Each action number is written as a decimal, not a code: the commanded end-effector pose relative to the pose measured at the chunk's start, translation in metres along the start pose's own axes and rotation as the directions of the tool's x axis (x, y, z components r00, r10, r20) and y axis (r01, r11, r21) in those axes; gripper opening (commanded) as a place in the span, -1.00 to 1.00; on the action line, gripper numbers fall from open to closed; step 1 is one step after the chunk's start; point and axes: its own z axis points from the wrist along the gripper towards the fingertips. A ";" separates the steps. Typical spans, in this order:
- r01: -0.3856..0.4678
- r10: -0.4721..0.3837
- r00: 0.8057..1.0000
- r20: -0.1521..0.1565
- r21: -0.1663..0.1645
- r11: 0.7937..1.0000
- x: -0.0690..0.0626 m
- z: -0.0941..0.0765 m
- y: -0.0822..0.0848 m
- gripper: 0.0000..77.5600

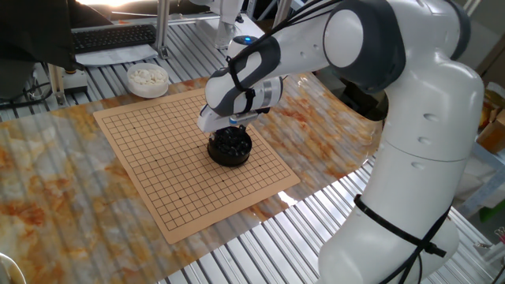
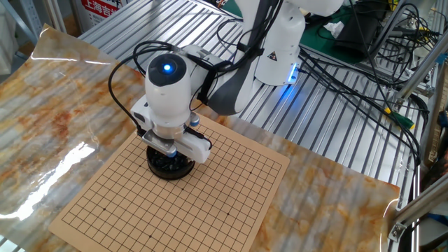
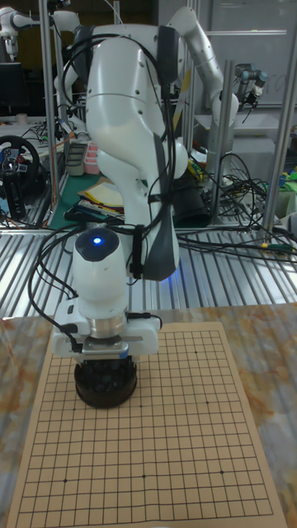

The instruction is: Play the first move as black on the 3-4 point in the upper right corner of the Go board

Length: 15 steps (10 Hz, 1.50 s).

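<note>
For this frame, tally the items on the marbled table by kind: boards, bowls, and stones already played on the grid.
Wooden Go boards: 1, tan with a dark grid
Round black bowls of black stones: 1, on the board under the gripper
White bowls of white stones: 1, beyond the board's far edge
Stones played on the grid: 0 visible
Total: 3

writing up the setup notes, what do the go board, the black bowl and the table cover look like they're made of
Go board: looks like pale wood or wood-look sheet, matte, printed with thin dark grid lines. Black bowl: dark, faintly shiny, probably plastic or lacquered wood; can't tell which. Table cover: marble-patterned sheet, likely glossy vinyl, since it throws bright glare and ripples over the slats.
</note>
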 end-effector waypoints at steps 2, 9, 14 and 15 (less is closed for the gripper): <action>0.005 -0.005 1.000 0.000 -0.005 1.000 0.000 0.002 -0.001 0.99; 0.032 -0.032 0.999 -0.001 0.095 0.995 0.001 -0.013 -0.004 0.99; 0.019 -0.018 1.000 -0.007 0.155 0.988 0.003 -0.020 -0.006 0.99; 0.018 -0.017 1.000 -0.008 0.159 0.987 0.003 -0.020 -0.005 0.99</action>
